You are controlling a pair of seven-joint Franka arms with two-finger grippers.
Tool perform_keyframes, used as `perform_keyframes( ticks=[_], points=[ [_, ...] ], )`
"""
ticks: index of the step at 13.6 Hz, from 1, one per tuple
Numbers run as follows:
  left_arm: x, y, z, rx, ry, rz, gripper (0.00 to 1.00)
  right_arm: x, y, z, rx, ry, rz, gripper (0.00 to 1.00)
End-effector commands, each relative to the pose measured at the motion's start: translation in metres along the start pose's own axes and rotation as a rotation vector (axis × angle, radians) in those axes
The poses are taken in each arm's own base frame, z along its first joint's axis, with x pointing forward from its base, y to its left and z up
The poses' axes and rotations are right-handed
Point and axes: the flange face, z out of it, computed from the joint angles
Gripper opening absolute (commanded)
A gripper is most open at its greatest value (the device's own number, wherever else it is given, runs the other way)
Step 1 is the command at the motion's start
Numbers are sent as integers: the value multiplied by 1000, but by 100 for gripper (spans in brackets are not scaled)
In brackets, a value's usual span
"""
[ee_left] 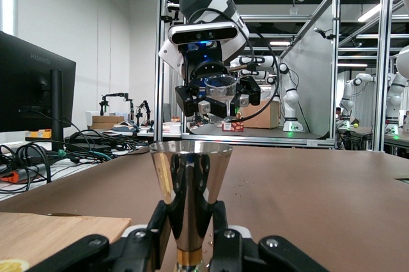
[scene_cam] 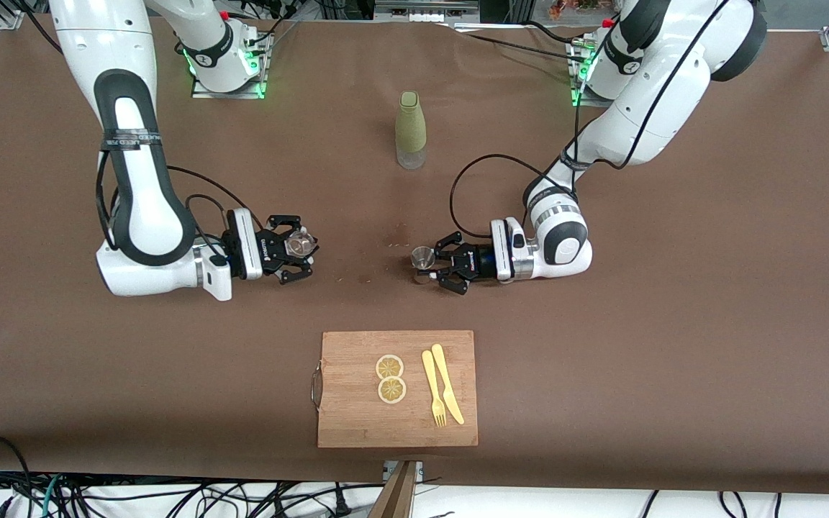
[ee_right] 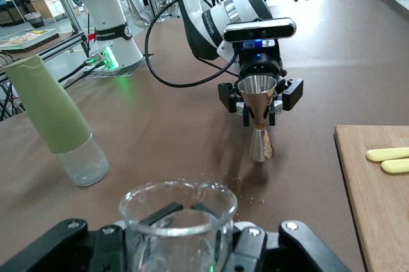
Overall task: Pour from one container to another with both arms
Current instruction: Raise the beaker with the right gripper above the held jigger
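My left gripper point(scene_cam: 427, 265) is shut on a steel jigger point(scene_cam: 422, 257), an hourglass-shaped measure held upright by its waist, low at the table's middle. In the left wrist view the jigger point(ee_left: 190, 176) fills the foreground between the black fingers point(ee_left: 153, 221). My right gripper point(scene_cam: 301, 250) is shut on a small clear glass beaker point(scene_cam: 301, 243), held upright above the cloth toward the right arm's end. The beaker point(ee_right: 179, 218) shows close up in the right wrist view and holds some clear liquid. The two grippers face each other with a gap between them.
A green-sleeved bottle point(scene_cam: 411, 129) with a clear base stands farther from the front camera, midway between the arms. A wooden cutting board point(scene_cam: 353, 403) lies near the front edge with two lemon slices point(scene_cam: 390, 378), a yellow fork point(scene_cam: 432, 388) and knife point(scene_cam: 447, 385). Small drops of water dot the cloth.
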Motion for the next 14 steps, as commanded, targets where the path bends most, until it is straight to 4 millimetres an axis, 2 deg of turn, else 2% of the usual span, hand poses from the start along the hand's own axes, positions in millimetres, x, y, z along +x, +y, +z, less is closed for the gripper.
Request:
perform_keyframes(
  ticks=[1, 6, 7, 14],
  points=[
    [2, 14, 4, 45, 8, 75, 0, 3, 2, 9, -37, -1, 36, 0],
    [-4, 25, 8, 37, 3, 75, 0, 15, 2, 30, -26, -22, 128, 0],
    [-3, 28, 14, 47, 17, 84, 0, 19, 2, 34, -23, -23, 137, 0],
    [-4, 29, 16, 68, 27, 83, 0, 49, 15, 43, -94, 70, 122, 0]
  ],
)
